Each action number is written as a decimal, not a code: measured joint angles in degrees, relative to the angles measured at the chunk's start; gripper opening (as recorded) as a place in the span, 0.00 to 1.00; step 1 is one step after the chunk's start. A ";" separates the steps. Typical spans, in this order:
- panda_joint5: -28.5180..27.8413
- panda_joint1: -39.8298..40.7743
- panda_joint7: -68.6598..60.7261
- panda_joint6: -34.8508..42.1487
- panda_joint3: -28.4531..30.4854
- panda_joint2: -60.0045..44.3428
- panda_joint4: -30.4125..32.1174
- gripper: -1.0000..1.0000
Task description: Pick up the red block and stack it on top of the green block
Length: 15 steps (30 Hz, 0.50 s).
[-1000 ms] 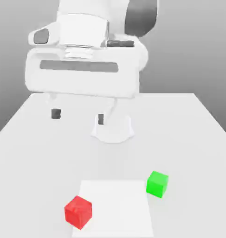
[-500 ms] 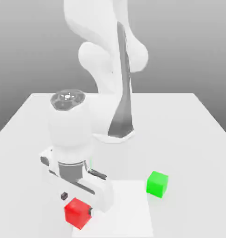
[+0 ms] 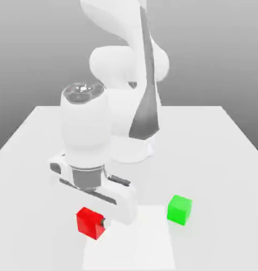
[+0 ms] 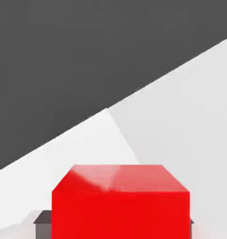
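My arm bends down from its base at the back of the bench [image 3: 226, 137], the wrist pointing straight down and the hand's wide body slanting toward the exterior view's right. My gripper [image 3: 91, 224] is closed on the red block [image 3: 88, 221], one dark finger [image 3: 102, 223] pressed against its side facing the exterior view's right. From the hand view the red block [image 4: 120, 207] sits squarely between my fingers, dark pads [image 4: 43, 219] touching both flanks. It appears raised a little above the paler square patch [image 3: 136, 249] on the bench. The green block [image 3: 179, 209] rests on the bench, well apart toward the exterior view's right, at that patch's far corner.
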<state>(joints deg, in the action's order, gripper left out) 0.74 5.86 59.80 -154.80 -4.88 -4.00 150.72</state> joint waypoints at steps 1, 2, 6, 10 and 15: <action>0.41 -1.93 -2.20 0.23 -1.13 1.62 1.39 0.00; 0.88 -4.30 -4.47 0.44 -2.19 3.24 2.79 0.00; 2.67 -11.83 -13.55 1.19 -4.17 9.67 8.44 0.00; 3.54 -17.03 -20.42 0.19 -6.56 13.10 12.87 0.00; -1.20 -16.86 -17.86 -8.72 -6.45 4.27 13.05 0.00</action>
<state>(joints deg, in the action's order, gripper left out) -0.46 -11.00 41.94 -163.52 -11.33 0.27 163.77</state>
